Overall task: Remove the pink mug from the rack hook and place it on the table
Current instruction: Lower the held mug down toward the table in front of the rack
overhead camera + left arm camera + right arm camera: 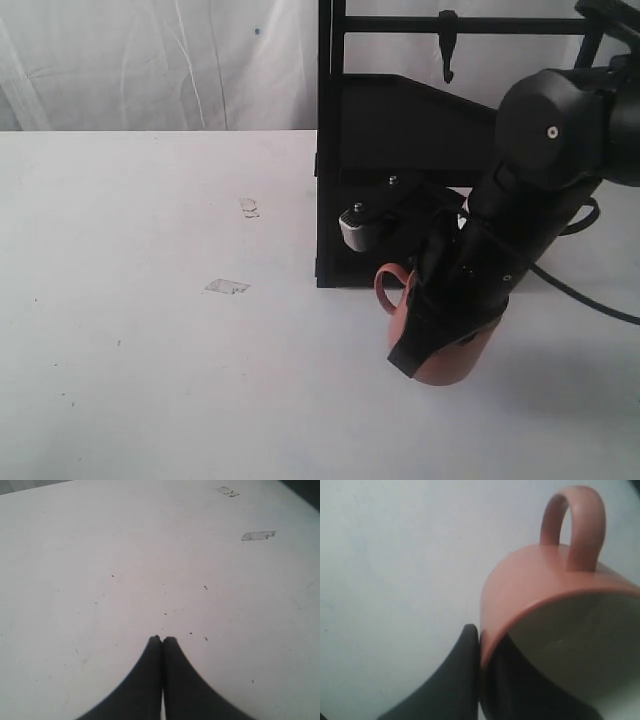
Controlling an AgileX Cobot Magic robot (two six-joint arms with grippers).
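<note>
The pink mug [452,360] stands low over or on the white table [150,330], just in front of the black rack; contact with the tabletop is hidden. My right gripper [425,345] is shut on the mug's rim, one finger outside the wall [465,675] and one inside the cream interior. In the right wrist view the pink mug [540,585] fills the right part of the frame, its loop handle pointing away from the fingers. The rack hook [448,45] hangs bare from the top crossbar. My left gripper [162,639] is shut with nothing in it, above bare table [125,555]; it does not show in the exterior view.
The tall black rack [400,130] with a slanted shelf stands behind the mug, at the table's far right. A clear tape-like patch [227,287] and a small scuff [249,207] lie mid-table. A black cable [590,300] trails from the right arm.
</note>
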